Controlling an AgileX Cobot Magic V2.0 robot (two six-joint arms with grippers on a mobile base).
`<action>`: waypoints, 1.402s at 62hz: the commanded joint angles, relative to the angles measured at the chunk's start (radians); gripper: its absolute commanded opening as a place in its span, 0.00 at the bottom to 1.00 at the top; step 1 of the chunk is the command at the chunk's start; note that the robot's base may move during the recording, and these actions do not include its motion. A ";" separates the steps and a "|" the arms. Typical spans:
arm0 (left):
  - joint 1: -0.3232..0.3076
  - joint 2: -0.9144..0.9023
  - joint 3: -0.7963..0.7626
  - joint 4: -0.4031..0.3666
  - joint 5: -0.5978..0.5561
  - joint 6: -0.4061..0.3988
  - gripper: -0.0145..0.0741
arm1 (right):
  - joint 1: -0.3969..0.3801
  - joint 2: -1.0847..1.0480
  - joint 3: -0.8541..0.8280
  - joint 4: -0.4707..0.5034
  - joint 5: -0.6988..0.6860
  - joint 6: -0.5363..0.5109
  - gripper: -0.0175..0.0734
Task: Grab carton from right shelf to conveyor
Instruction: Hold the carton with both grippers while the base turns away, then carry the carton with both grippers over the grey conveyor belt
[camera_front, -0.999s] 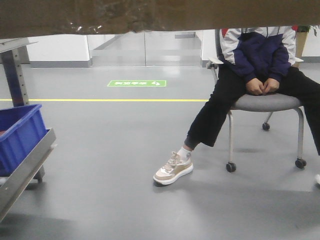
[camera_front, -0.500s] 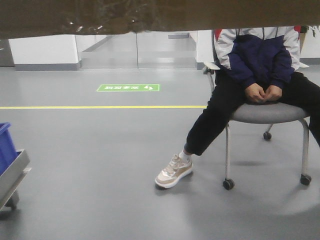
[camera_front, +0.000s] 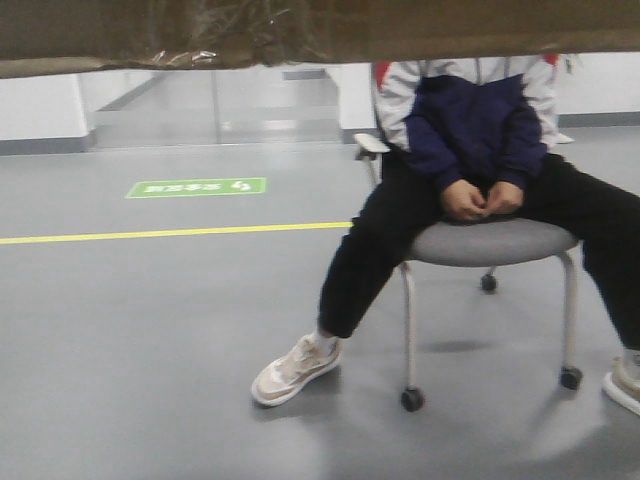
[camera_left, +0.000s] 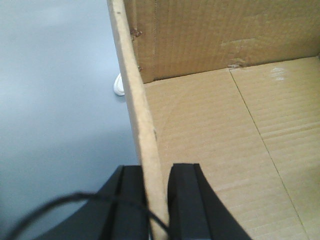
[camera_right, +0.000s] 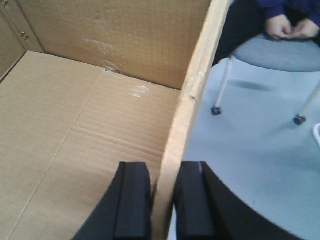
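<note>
**Carton (camera_left: 225, 125) clamped at both side walls**

Left hand (camera_left: 159, 197) is clamped on the carton's left wall, one dark finger inside, one outside; right hand (camera_right: 162, 197) is pinched onto the right wall the same way; both wrist views look down into the open corrugated interior, with grey floor (camera_front: 150, 350) beyond each wall; in the front view the carton's brown edge spans the top of the frame, crinkled tape along it; below it, a seated person (camera_front: 470, 130) on a wheeled chair (camera_front: 490, 240), pale sneaker (camera_front: 293, 368) forward; yellow line (camera_front: 170, 234) and green floor sign (camera_front: 197, 187) at left.
</note>
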 joint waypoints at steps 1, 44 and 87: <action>-0.008 -0.014 -0.008 -0.025 -0.054 0.009 0.15 | -0.001 -0.010 -0.003 0.011 -0.031 -0.025 0.12; -0.008 -0.014 -0.008 -0.025 -0.054 0.009 0.15 | -0.001 -0.010 -0.003 0.011 -0.031 -0.025 0.12; -0.008 -0.014 -0.008 0.117 -0.053 0.009 0.15 | -0.001 -0.008 -0.003 0.011 -0.116 -0.025 0.12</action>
